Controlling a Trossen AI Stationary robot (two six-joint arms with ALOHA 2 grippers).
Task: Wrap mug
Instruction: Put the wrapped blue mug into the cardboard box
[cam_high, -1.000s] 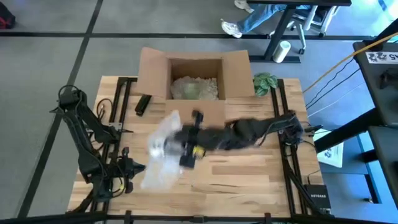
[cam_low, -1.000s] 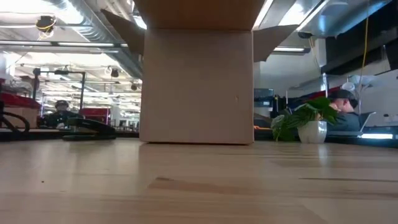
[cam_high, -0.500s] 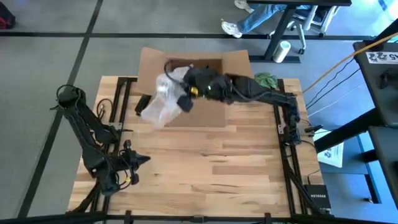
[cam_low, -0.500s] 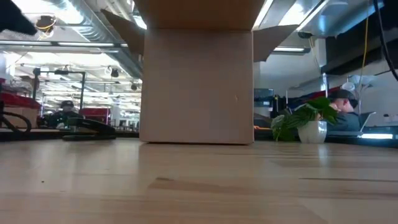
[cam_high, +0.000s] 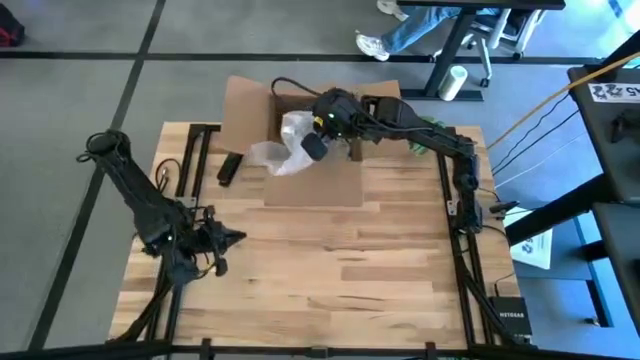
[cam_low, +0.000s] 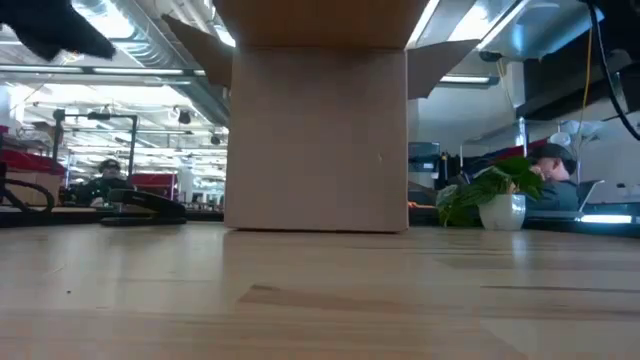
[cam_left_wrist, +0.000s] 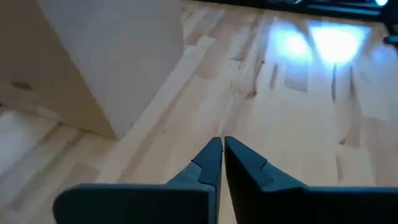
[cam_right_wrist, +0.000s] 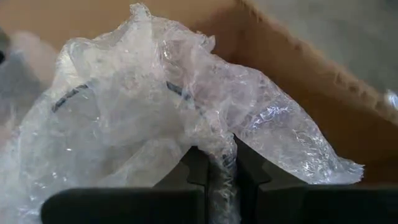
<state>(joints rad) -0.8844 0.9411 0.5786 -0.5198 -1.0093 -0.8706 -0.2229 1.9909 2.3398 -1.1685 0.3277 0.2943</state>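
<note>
Where I was a few seconds ago: my right gripper was low over the middle of the light wooden table; it is now up at the open brown cardboard box, over its near edge.
Right gripper: my fingers are clenched on a fold of the crumpled clear bubble-wrap bundle, the plastic pinched between them.
Bundle: it hangs from my grip, partly over the box opening and partly trailing over the front flap toward the left side of the table in the high view.
Mug: I cannot make it out; a dark curved line shows through the plastic in my right wrist view, no more than that.
Left gripper: my left gripper is pressed closed and empty, above the near-left part of the table; it has shifted slightly since a second ago.
Left of the box: a small black oblong object lies on the table; I cannot tell what it is.
Right of the box: a small green potted plant stands at the table's far edge.
Low view: the box front fills the middle and hides bundle and gripper.
Beyond the table: a person's legs and white shoes show, cut off by the edge.
</note>
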